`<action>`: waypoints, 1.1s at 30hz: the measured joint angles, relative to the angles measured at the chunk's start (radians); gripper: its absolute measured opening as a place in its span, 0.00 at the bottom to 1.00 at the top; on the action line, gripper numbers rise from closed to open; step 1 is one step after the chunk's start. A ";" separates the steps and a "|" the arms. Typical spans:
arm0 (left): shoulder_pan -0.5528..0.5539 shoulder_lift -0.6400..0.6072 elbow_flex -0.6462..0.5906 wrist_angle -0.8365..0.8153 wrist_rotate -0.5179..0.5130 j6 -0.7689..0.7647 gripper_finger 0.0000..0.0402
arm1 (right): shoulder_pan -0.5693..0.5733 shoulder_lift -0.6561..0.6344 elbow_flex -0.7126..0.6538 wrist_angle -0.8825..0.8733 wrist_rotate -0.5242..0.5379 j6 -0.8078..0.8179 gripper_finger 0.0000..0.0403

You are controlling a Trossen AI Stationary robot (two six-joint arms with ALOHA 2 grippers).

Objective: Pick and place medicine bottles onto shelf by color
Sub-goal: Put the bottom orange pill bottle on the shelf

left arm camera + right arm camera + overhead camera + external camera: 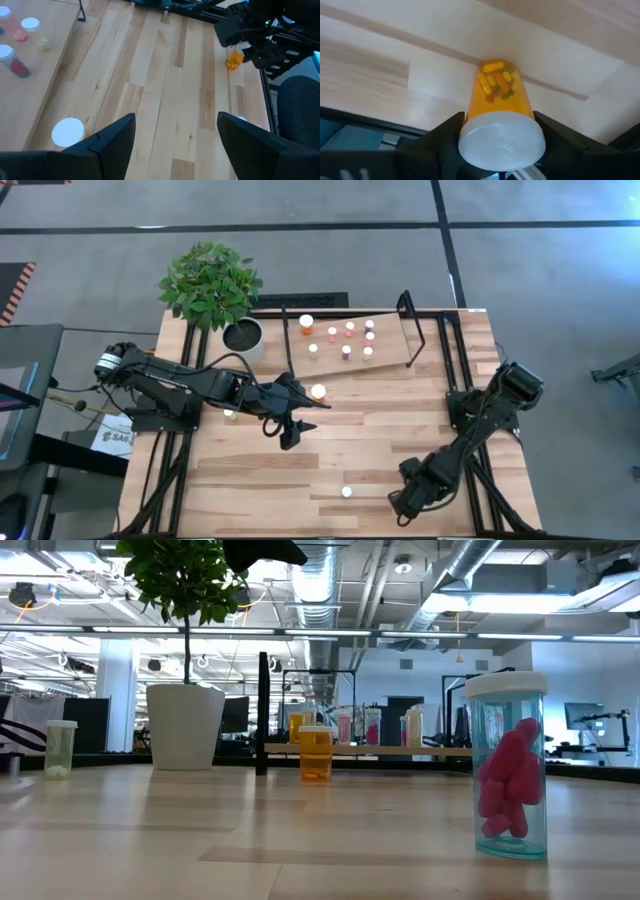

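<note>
Sorting is well along: the shelf (pixel 385 340) holds about eight medicine bottles (pixel 349 330), several remain on the counter (pixel 260 470), the right gripper (pixel 497 135) has its jaws pinching an orange bottle (pixel 497 87), and the left gripper (pixel 175 130) waits with jaws spread.

We see two matte black arms, the left arm (pixel 190 385) and the right arm (pixel 470 435), built of blocky jointed links. The left arm's base carries a white-and-black cylinder with dark cables beside it. Each wrist ends in broad, flat, angular black fingers (pixel 112 137). A small green light glows on the right arm.

Bright, even ceiling light; soft shadows, mild glare, close foreground blurred.
</note>
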 joint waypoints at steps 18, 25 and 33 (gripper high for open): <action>0.000 0.000 0.000 -0.087 -0.004 -0.005 0.66 | -0.214 0.000 0.086 -0.071 -0.015 -0.276 0.59; 0.000 0.000 0.000 -0.165 -0.036 -0.009 0.66 | -0.383 0.000 0.135 -0.182 -0.003 -0.537 0.56; 0.000 0.000 0.000 -0.257 -0.077 -0.009 0.66 | -0.597 0.000 0.229 -0.381 0.092 -0.820 0.57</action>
